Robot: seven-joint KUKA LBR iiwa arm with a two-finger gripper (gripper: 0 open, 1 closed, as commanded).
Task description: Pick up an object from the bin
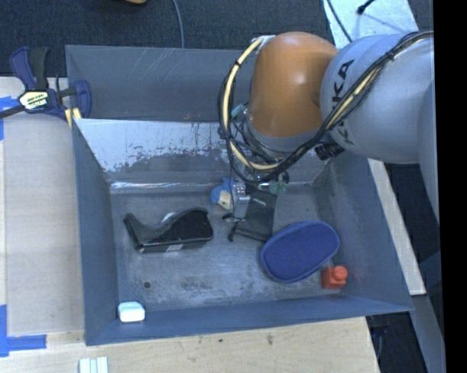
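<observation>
My gripper hangs low over the middle of the bin floor, its dark body showing just beneath the arm's wrist. A blue oval padded thing lies right beside it to the lower right, its upper edge close to the gripper. A small blue and white thing sits just left of the gripper, near the back wall. Further left, a black tape-dispenser-shaped thing lies flat on the floor, apart from the gripper.
A small orange-red piece rests by the front right corner next to the blue oval. A little white block lies at the front left corner. The arm and its cables hide the back right of the bin.
</observation>
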